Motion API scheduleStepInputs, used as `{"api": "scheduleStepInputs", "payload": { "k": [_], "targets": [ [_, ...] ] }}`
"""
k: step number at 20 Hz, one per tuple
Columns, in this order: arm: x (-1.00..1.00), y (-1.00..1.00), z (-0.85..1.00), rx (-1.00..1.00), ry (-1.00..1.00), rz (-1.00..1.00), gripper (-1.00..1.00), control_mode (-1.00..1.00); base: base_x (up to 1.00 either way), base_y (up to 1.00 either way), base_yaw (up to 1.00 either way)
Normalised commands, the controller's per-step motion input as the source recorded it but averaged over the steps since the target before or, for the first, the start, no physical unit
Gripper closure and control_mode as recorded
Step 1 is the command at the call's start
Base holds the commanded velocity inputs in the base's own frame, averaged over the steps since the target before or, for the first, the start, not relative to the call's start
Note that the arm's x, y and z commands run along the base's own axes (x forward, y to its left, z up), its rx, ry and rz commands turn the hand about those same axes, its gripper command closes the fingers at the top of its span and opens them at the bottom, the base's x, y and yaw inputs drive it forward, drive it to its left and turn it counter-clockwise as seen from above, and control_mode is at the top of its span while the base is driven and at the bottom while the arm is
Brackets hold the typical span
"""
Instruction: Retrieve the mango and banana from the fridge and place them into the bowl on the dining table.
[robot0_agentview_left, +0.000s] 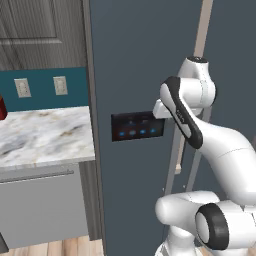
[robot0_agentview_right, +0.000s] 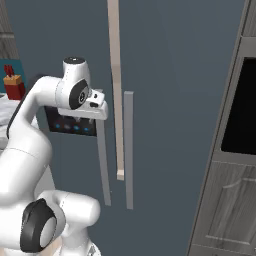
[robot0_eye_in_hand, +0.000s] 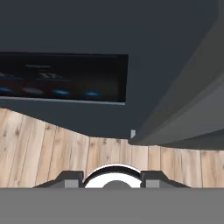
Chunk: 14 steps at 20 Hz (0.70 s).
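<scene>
The tall slate-blue fridge (robot0_agentview_left: 135, 55) (robot0_agentview_right: 170, 75) stands right in front of me, with a pale strip (robot0_agentview_right: 115, 75) running down between its two doors. Its black control panel (robot0_agentview_left: 137, 126) (robot0_agentview_right: 70, 125) (robot0_eye_in_hand: 61, 78) shows blue lights. My gripper (robot0_eye_in_hand: 113, 179) is open and holds nothing. The hand (robot0_agentview_right: 95, 106) sits close against the left door, beside the upper part of its grey vertical handle (robot0_agentview_right: 103, 165). A second handle (robot0_agentview_right: 128, 150) hangs on the right door. The mango and banana are hidden behind the doors. The bowl and dining table are out of view.
To the left of the fridge lies a marble kitchen counter (robot0_agentview_left: 45, 132) over grey cabinets (robot0_agentview_left: 40, 205), with a red object (robot0_agentview_right: 14, 82) on it. A grey cabinet tower with a dark oven window (robot0_agentview_right: 237, 100) stands to the right. Wooden floor (robot0_eye_in_hand: 43, 148) lies below.
</scene>
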Motion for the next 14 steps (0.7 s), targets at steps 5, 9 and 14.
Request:
{"api": "scheduleStepInputs", "payload": {
  "k": [5, 9, 14],
  "targets": [
    [-0.31, -0.14, 0.00, 0.01, -0.05, 0.00, -1.00, -1.00, 0.00, 0.00, 0.00],
    [-0.58, -0.58, -0.08, 0.07, -0.14, 0.00, -1.00, -1.00, 0.00, 0.00, 0.00],
    [-0.47, -0.39, -0.14, 0.04, -0.15, 0.00, -1.00, -1.00, 0.00, 0.00, 0.00]
  ]
}}
